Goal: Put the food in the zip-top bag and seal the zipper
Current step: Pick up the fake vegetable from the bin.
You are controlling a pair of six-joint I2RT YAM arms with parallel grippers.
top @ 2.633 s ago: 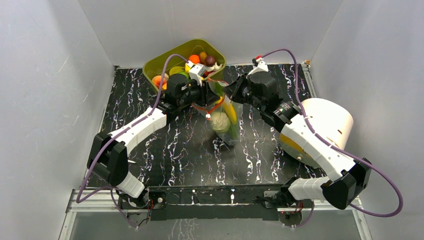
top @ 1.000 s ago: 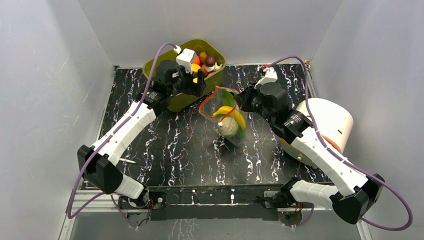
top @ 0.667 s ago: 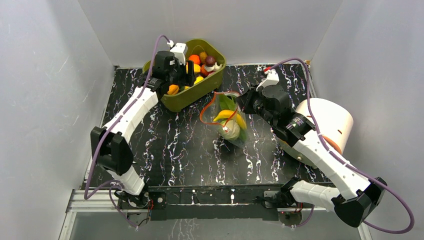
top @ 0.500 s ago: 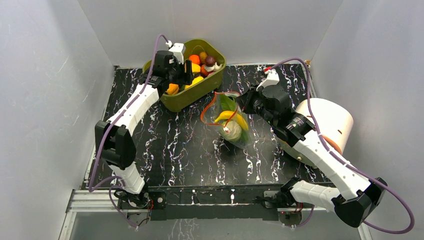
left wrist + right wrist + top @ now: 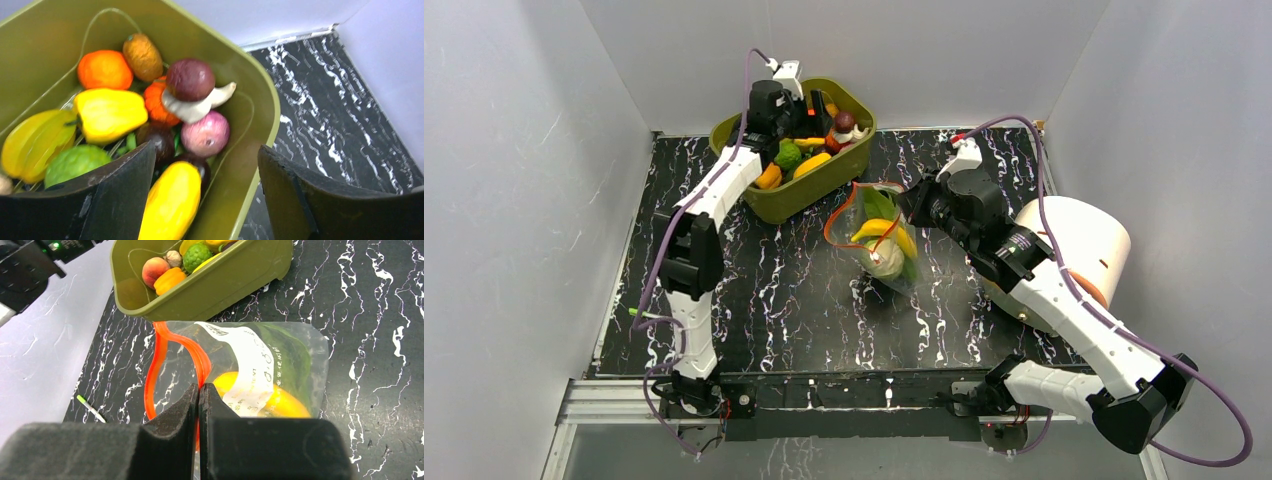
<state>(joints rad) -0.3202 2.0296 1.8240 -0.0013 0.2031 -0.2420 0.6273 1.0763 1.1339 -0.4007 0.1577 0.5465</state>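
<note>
since the frame 2.6 s ago, the left gripper (image 5: 205,150) has been taken off the bag's mouth and swung to the olive-green tub (image 5: 817,196) at the upper middle of the top view. over the last half second it has been carried from the tub's left part toward its far rim. its fingers are spread wide and nothing is held between them. below them a purple ball (image 5: 190,79), an orange (image 5: 104,69) and a yellow pepper (image 5: 111,114) are seen in the tub.

the right gripper (image 5: 198,388) is pressed fully together on the red-orange zipper (image 5: 161,332), as before, so the zip-top bag (image 5: 904,270) is now held by that grip alone, its mouth gaping in a loop. the bag is found at the centre of the top view, over the black marbled table (image 5: 774,290), just below and right of the tub. its long axis is laid diagonally, from upper left to lower right of the top view, with the mouth pointed upper left, toward the tub. a yellow banana (image 5: 876,229), a pale cabbage (image 5: 885,260) and a green leaf (image 5: 879,205) are seen inside it.
</note>
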